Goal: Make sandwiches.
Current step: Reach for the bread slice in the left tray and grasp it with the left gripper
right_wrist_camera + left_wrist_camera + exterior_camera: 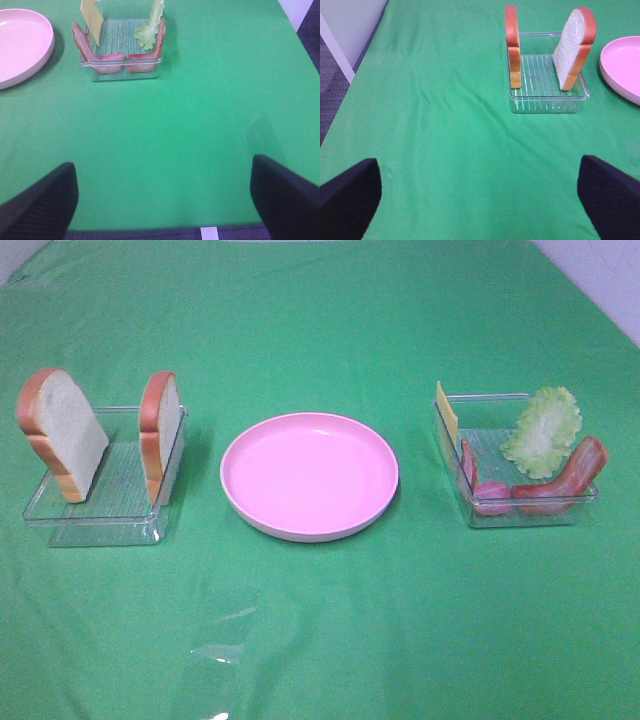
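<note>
Tools: left tool (480, 200) and right tool (162, 197) both spread wide, empty.
Bread (62, 435): upright in tray (100, 510) near tabletop's (320, 620) left edge; looks light, stiff, I'd pinch the flat faces.
Fillings (545, 430): other tray (485, 397) near right edge; thin, probably slippery.

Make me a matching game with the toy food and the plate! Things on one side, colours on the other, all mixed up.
Things:
1. bread slices
2. plate
3. lettuce
4. cheese

Colours:
a. yellow
b. pink
c. white with an orange-brown crust
d. light green

Pairs: 1-c, 2-b, 3-d, 4-a
</note>
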Robot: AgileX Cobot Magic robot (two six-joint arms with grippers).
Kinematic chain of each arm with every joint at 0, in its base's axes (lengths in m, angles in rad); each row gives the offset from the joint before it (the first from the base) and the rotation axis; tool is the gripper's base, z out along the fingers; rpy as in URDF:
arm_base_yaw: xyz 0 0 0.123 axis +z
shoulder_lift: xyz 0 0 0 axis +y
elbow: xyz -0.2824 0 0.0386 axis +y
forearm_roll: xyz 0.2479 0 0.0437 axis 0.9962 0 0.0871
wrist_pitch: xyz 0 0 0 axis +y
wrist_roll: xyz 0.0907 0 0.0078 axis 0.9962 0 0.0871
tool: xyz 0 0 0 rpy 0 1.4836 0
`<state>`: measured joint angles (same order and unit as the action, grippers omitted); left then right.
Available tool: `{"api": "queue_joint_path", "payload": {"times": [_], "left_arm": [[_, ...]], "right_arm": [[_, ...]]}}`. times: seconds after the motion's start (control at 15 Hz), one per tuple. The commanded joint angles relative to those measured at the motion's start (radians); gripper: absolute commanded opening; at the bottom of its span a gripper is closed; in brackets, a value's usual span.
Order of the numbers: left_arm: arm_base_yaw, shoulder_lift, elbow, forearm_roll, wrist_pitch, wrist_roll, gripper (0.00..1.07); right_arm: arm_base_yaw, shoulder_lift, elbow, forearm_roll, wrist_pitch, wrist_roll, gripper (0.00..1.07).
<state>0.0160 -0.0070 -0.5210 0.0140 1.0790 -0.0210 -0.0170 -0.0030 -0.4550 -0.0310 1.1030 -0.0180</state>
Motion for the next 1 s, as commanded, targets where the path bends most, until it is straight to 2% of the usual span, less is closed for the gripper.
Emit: {"api": "queue_joint_path", "payload": {"times": [0.07,0.6,0.8,0.93,1.0], "left_arm": [[-0.004,-0.012,0.003,0.003,-0.003,-0.008,1.00],[-0.004,0.000,0.002,0.003,-0.006,-0.009,1.00],[-0.004,0.214,-0.060,0.002,-0.136,-0.024,1.00],[-0.004,0.379,-0.089,0.002,-0.253,-0.079,1.00],[-0.004,0.427,-0.101,0.001,-0.272,-0.083,1.00]], "right_arm": [[-0.005,-0.033,0.003,0.001,-0.006,-0.004,0.89],[-0.005,-0.033,0.003,0.001,-0.006,-0.004,0.89],[-0.005,-0.033,0.003,0.001,-0.006,-0.004,0.89],[-0.005,-0.033,0.003,0.001,-0.006,-0.004,0.89],[-0.005,-0.033,0.003,0.001,-0.006,-0.004,0.89]]}}
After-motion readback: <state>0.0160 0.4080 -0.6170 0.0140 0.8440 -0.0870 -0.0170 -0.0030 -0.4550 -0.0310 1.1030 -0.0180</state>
